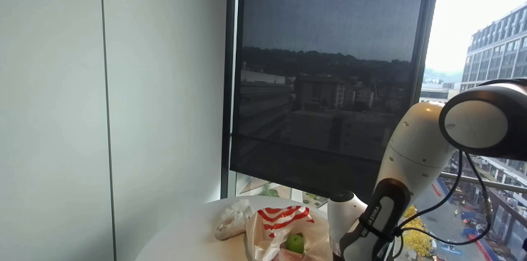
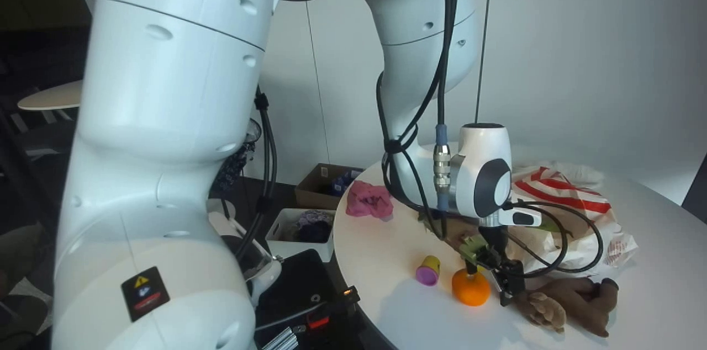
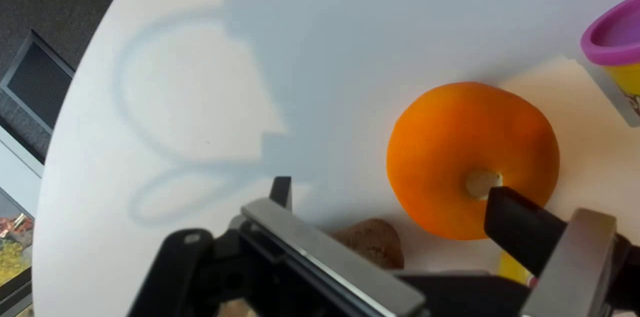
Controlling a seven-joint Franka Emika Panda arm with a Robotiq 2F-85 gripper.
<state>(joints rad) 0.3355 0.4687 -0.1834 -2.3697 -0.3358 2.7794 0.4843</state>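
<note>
A robot gripper (image 3: 389,198) hangs low over a white table (image 2: 397,297), jaws spread wide and empty, one finger (image 3: 520,224) overlapping an orange (image 3: 460,142) in the wrist view; whether they touch is unclear. The orange sits on the table near a yellow-and-purple tub (image 2: 428,271). In an exterior view, a brown plush toy (image 2: 577,306) lies across the gripper from the orange, with a red-striped bag (image 2: 574,192) behind and a pink cloth (image 2: 369,199) near the table's edge. A green apple (image 1: 295,243) shows against the bag.
</note>
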